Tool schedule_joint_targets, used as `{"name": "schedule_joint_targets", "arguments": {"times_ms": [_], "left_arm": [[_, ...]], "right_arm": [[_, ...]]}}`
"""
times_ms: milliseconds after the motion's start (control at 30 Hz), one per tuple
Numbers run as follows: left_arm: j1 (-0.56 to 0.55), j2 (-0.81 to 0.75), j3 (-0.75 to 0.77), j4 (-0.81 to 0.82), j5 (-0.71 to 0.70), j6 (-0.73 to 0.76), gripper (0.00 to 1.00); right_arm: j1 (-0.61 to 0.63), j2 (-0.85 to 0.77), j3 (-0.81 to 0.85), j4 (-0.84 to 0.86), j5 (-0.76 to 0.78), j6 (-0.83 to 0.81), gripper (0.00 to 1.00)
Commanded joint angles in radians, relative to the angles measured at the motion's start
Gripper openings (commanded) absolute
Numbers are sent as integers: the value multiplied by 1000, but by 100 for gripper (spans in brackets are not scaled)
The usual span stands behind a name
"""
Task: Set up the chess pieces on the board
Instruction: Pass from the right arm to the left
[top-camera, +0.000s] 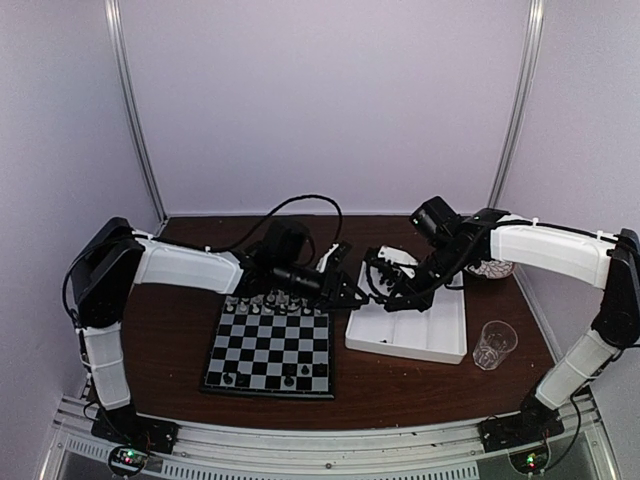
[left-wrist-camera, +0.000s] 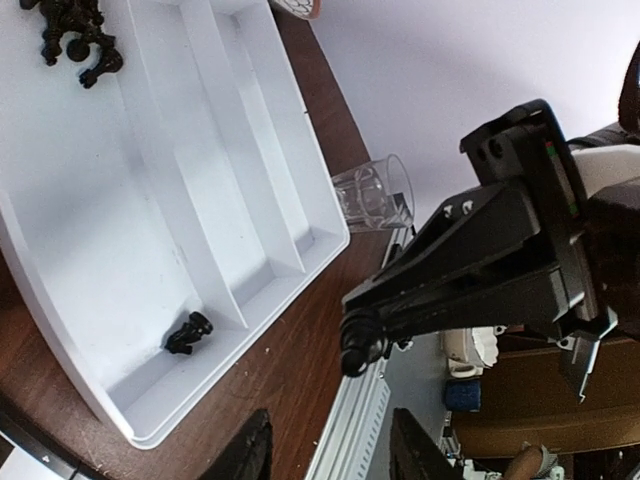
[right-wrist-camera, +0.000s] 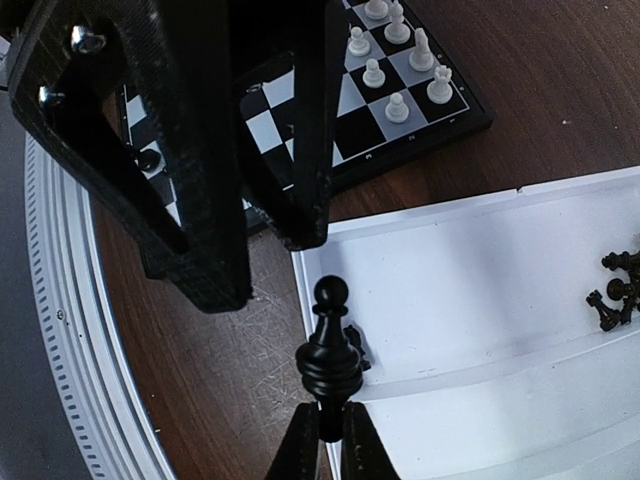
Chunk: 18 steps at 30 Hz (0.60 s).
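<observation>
The board (top-camera: 268, 350) lies left of centre, with white chess pieces (top-camera: 270, 302) along its far rows and a few black ones (top-camera: 288, 380) on the near row. My right gripper (right-wrist-camera: 330, 420) is shut on the base of a black pawn (right-wrist-camera: 328, 360), held in the air over the tray's left edge. My left gripper (left-wrist-camera: 330, 440) faces it with jaws apart and nothing between them; the pawn (left-wrist-camera: 360, 345) hangs just ahead of its fingers (left-wrist-camera: 245, 450). Both grippers meet over the tray's left edge.
A white divided tray (top-camera: 410, 335) right of the board holds loose black pieces (left-wrist-camera: 75, 40) and a single one (left-wrist-camera: 187, 332) in a near compartment. A clear glass (top-camera: 494, 343) stands right of the tray, and a small bowl (top-camera: 492, 268) sits behind it.
</observation>
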Motion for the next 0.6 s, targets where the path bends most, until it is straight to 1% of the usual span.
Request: {"name": "schedule_joint_targets", "arguments": {"times_ms": [0, 100, 200, 400, 467, 567], "left_arm": [[-1, 25, 39, 143, 54, -89, 41], [-5, 41, 45, 183, 68, -122, 40], [-9, 52, 58, 180, 69, -127, 40], [-9, 62, 64, 177, 72, -130, 35], [-9, 66, 67, 175, 73, -130, 32], [-9, 71, 71, 173, 75, -130, 23]], "right_arm": [[8, -23, -5, 6, -26, -14, 7], [13, -16, -2, -1, -28, -16, 7], [18, -17, 0, -3, -32, -20, 7], [31, -15, 9, -11, -35, -23, 7], [33, -14, 10, -14, -34, -23, 7], [36, -8, 13, -16, -32, -25, 8]]}}
